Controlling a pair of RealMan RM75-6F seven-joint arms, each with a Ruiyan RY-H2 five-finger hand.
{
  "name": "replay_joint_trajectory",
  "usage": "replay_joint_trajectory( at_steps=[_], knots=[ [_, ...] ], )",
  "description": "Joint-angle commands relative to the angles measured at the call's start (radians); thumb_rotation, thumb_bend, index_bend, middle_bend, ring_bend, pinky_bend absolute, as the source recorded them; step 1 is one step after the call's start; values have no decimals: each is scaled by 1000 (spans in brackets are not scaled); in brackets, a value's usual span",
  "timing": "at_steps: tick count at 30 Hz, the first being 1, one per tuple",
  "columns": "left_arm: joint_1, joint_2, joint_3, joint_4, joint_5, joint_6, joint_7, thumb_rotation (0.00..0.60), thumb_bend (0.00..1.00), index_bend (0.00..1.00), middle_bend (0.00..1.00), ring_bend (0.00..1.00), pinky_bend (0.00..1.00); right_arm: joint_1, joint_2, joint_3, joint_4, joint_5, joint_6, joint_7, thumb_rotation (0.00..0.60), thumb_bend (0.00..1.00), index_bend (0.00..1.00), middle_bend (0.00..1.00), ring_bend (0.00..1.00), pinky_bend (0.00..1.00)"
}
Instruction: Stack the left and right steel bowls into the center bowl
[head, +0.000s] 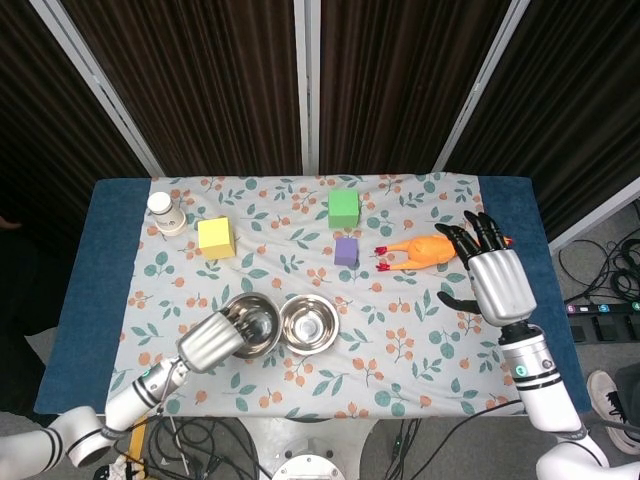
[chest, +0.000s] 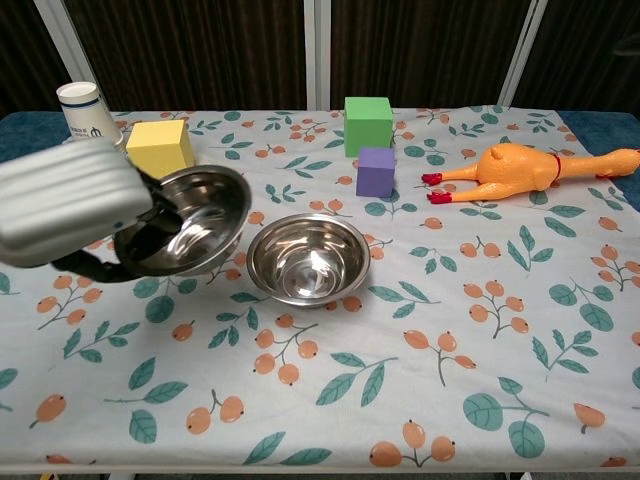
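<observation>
I had my left hand (chest: 65, 212) gripping the left steel bowl (chest: 190, 232) by its rim. The bowl was up off the cloth, tipped, and just beside the center bowl (chest: 309, 259), to its left. The center bowl sat on the flowery tablecloth (chest: 470, 350). My right hand (head: 494, 280) was open with its fingers spread and held nothing. It was near the head end of the orange rubber chicken (chest: 525, 167). I could not see a right steel bowl anywhere.
</observation>
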Motion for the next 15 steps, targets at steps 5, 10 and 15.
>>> replay_joint_trajectory(
  at_steps=[5,10,15],
  knots=[
    [-123,-63,-63,-22,-35,-144,41,600,297,756,755,663,750,-23,50,15,-8,-21,22,47,600,28,137,219,0,0],
    [-180,-133,-73,38,-53,-197,17,600,297,757,755,662,750,-38,68,18,2,-34,37,78,600,28,137,219,0,0],
    [-217,-193,-72,115,-68,-209,-45,600,299,749,748,662,749,-41,74,21,27,-21,27,110,600,28,136,219,0,0]
  ],
)
